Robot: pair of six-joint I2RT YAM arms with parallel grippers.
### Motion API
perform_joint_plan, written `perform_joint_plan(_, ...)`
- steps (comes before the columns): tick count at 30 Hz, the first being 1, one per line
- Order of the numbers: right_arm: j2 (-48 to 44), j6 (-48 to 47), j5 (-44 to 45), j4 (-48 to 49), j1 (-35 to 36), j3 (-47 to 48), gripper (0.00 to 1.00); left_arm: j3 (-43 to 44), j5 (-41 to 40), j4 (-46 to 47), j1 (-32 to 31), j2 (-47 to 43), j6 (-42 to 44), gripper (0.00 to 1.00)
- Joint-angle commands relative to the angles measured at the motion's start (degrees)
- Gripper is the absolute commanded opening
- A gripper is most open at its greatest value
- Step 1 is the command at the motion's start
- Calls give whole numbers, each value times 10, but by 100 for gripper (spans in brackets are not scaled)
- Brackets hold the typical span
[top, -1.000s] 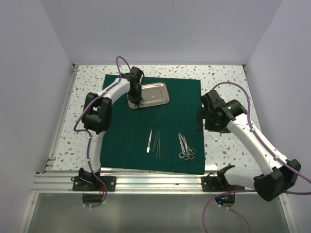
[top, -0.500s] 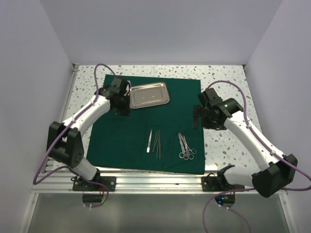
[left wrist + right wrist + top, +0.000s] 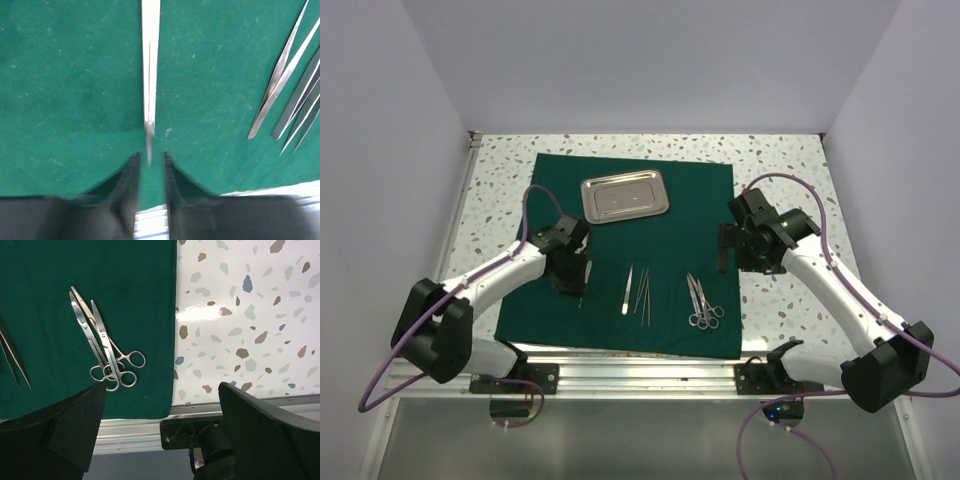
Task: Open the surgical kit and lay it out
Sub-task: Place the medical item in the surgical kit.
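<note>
The green drape (image 3: 690, 230) lies spread flat on the speckled table (image 3: 790, 160), with the steel tray (image 3: 625, 196) at its far side. The left claw (image 3: 580, 280) hangs low over the near-left part of the drape, its fingers (image 3: 127, 185) parted only a little. A scalpel handle lies straight ahead of it, its near end reaching into the gap and touching neither finger, so it is released. Tweezers lie just to its right. The right claw (image 3: 162, 390) is spread wide and holds nothing, above the drape's right edge. The ring-handled instruments (image 3: 102, 347) lie on the cloth just left of it.
</note>
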Motion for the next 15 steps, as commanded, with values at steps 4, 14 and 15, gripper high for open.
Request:
perform_joint_plan(4,-23,1,8,-2,-2,-5,98,57,-10,-20,-2,-9,-15,42)
perform_joint_plan(14,-43,19,31,-34,-2,4,98,312,-45,-37,14,183,60,38)
perform_joint_plan(15,-47,21,35,-37,-2,3,99,330,-44,-36,19,215,70,37)
